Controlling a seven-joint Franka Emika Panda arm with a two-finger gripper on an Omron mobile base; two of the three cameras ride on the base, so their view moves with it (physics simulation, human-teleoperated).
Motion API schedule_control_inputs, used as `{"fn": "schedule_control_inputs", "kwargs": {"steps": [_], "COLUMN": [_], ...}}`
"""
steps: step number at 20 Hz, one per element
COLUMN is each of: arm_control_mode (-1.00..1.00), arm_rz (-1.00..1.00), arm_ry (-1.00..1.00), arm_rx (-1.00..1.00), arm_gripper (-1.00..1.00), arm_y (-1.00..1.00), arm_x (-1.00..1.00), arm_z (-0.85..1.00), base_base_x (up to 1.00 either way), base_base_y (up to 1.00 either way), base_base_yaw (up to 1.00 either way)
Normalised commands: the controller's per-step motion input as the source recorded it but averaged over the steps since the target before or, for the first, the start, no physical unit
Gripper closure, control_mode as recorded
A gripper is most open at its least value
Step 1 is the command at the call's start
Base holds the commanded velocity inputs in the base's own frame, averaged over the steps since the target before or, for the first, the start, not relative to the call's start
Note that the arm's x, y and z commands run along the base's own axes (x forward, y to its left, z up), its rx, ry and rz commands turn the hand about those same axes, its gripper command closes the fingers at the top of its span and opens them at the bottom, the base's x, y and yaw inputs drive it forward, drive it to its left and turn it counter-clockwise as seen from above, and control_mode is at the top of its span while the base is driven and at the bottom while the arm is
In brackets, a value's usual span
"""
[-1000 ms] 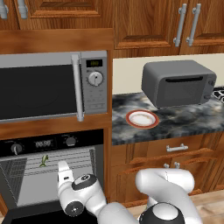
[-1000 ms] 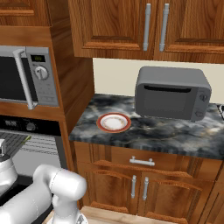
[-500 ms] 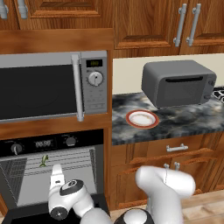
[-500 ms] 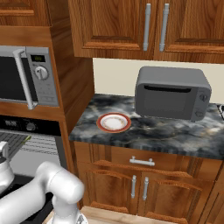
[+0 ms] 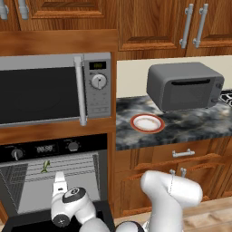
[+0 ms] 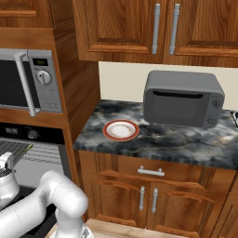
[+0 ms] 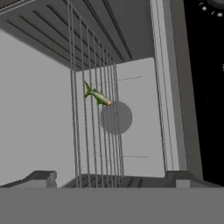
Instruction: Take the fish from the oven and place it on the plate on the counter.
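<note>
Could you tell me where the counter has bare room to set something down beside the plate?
The counter is bare along its front edge, right of the plate and before the toaster oven. A small bare patch lies behind the plate by the wall. The toaster oven crowds the back right. The plate itself is empty; the fish lies on the oven rack.

In the left base view the oven (image 5: pixel 54 176) is cut by the left and bottom edges, and the arm covers part of its open front. The fish (image 5: pixel 45 167) on the wire rack is too small there to see any detail. In the right base view only a strip of the oven shows at the left edge. The table (image 6: pixel 153 139) is cut by the right edge. In the hand view the fingers (image 7: pixel 41 178) are only partly seen above the bottom.
</note>
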Motion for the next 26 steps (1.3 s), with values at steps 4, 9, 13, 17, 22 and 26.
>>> {"fn": "schedule_control_inputs", "kwargs": {"steps": [4, 9, 13, 17, 22, 26], "arm_control_mode": [-1.00, -1.00, -1.00, -1.00, -1.00, -1.00], "arm_rz": [0.00, 0.00, -0.01, 0.00, 0.00, 0.00], "arm_ry": [0.00, 0.00, 0.00, 0.00, 0.00, 0.00], "arm_rx": [-0.01, -0.01, -0.02, -0.02, -0.04, -0.07], "arm_gripper": [-1.00, -1.00, -1.00, -1.00, -1.00, -1.00], "arm_y": [0.00, 0.00, 0.00, 0.00, 0.02, 0.01], "arm_x": [0.22, 0.26, 0.30, 0.28, 0.01, 0.00], "arm_z": [-0.08, 0.00, -0.02, -0.03, -0.24, -0.38], "base_base_x": [0.00, 0.00, 0.00, 0.00, 0.00, 0.00], "base_base_y": [0.00, 0.00, 0.00, 0.00, 0.00, 0.00], "base_base_yaw": [0.00, 0.00, 0.00, 0.00, 0.00, 0.00]}}
